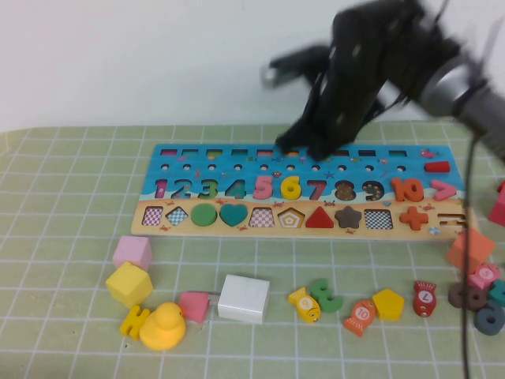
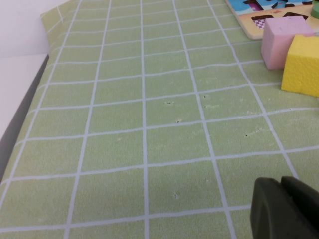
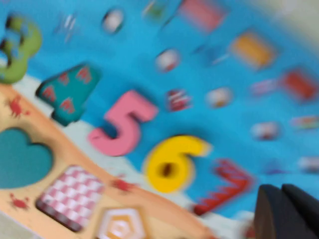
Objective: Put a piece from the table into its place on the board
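Note:
The board [image 1: 237,170] lies across the far half of the mat, blue on top and tan below. The piece, a yellow "6" [image 1: 290,187], lies flat in the digit row between the pink 5 and the red 7; in the right wrist view the 6 [image 3: 172,162] shows seated on the board [image 3: 124,59]. My right gripper [image 1: 314,147] hangs above the board's upper edge, just beyond the 6, shut and holding nothing [image 3: 282,209]. My left gripper [image 2: 283,206] is shut and empty, held up over bare mat, well short of the board; the high view does not show it.
In front of the board lie a pink cube [image 1: 132,252], a yellow cube [image 1: 129,284], a yellow duck [image 1: 163,326], a white block [image 1: 244,298], a green 3 [image 1: 324,294] and a yellow pentagon [image 1: 387,303]. Blocks and rings [image 1: 476,297] crowd the right edge.

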You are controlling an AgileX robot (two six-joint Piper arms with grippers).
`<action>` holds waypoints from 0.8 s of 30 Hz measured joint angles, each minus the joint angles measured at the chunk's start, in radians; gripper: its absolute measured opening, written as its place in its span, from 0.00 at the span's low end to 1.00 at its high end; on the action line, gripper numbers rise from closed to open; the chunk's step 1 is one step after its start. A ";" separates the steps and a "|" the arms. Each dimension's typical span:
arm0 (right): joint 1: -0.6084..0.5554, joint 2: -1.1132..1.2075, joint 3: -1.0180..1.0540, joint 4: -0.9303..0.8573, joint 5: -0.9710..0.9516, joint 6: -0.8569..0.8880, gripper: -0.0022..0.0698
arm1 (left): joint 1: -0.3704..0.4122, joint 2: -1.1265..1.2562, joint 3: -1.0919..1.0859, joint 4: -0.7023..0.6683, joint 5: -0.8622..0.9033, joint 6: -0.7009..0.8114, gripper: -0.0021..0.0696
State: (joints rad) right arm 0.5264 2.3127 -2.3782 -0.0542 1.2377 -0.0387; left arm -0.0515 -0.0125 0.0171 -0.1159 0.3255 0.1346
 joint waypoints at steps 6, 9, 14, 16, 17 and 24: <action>0.000 -0.212 0.000 -0.122 0.000 0.000 0.03 | 0.000 0.000 0.000 0.000 0.000 0.000 0.03; 0.000 -0.330 0.000 -0.121 0.000 0.000 0.03 | 0.000 0.000 0.000 0.000 0.000 0.000 0.03; 0.000 -0.497 0.000 -0.049 0.000 0.000 0.03 | 0.000 0.000 0.000 0.000 0.000 0.000 0.03; 0.000 -0.550 0.000 0.010 0.000 0.013 0.03 | 0.000 0.000 0.000 0.000 0.000 0.000 0.03; 0.000 -0.576 0.000 0.054 0.000 0.028 0.03 | 0.000 0.000 0.000 0.000 0.000 0.000 0.03; 0.000 -0.652 -0.006 0.321 0.002 0.061 0.03 | 0.000 0.000 0.000 0.000 0.000 0.000 0.03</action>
State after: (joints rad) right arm 0.5264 1.6604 -2.3841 0.2669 1.2393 0.0222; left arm -0.0515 -0.0125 0.0171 -0.1159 0.3255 0.1346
